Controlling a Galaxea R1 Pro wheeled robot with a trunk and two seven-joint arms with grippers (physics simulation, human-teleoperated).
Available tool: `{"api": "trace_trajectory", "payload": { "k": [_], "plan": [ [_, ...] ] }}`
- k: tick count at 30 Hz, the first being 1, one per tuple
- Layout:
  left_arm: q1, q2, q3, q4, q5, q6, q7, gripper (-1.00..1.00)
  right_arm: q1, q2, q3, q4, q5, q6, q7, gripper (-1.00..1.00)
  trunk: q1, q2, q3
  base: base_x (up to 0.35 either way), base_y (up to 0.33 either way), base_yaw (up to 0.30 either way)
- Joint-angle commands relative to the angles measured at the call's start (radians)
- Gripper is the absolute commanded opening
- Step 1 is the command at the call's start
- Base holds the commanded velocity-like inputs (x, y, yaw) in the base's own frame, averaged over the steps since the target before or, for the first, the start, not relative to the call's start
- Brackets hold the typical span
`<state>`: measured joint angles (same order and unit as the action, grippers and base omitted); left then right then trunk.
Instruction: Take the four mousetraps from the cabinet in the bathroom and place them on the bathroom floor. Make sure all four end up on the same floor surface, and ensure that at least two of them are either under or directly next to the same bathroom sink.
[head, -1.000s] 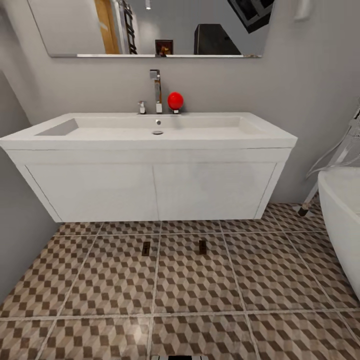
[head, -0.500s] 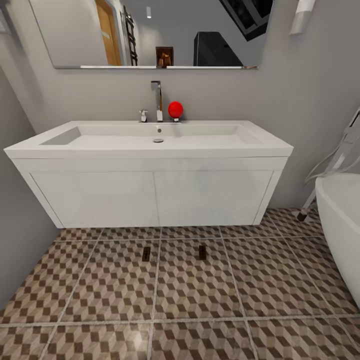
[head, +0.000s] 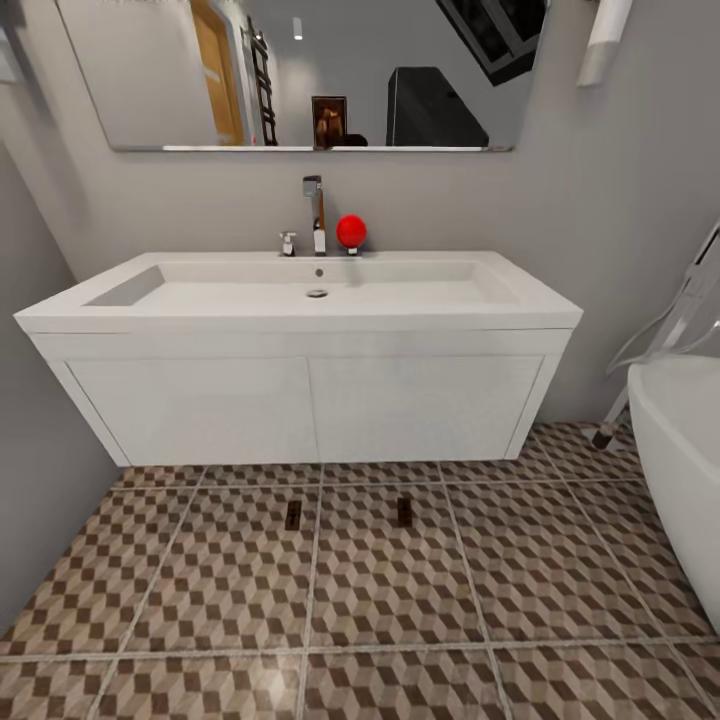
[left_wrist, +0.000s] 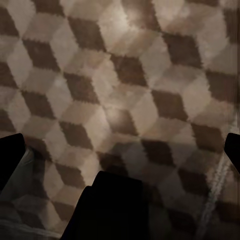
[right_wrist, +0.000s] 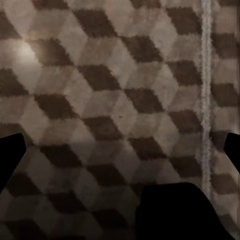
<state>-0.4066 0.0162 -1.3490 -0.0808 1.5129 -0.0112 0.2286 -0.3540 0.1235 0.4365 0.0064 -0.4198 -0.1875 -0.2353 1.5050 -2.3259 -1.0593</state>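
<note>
Head view: two mousetraps (head: 293, 515) on open bathroom floor (head: 400, 600) before the sink (head: 300, 320); both jaws spread empty.

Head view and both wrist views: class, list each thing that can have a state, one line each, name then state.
left mousetrap: flat on the bathroom floor, just before the sink.
right mousetrap: flat on the floor, apart from the other.
sink drawers: closed.
tap: no water running.
left gripper: open, empty.
right gripper: open, empty.
</note>
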Motion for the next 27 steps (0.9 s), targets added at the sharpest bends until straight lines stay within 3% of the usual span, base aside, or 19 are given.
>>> {"api": "trace_trajectory", "payload": {
  "k": [1, 27],
  "plan": [
    [0.001, 0.001, -0.008, -0.005, 0.008, -0.001, 0.008, 1.0, 0.0, 0.0, 0.008, 0.002, -0.009, -0.003, -0.003, 1.0, -0.004, 0.007, 0.002, 0.0, 0.0, 0.0],
    [0.014, 0.008, -0.007, -0.006, 0.008, -0.003, 0.006, 1.0, 0.006, -0.002, 0.016, 0.009, -0.014, -0.004, -0.004, 1.0, -0.096, 0.175, 0.078, 0.0, 0.0, 0.0]
  ]
}}
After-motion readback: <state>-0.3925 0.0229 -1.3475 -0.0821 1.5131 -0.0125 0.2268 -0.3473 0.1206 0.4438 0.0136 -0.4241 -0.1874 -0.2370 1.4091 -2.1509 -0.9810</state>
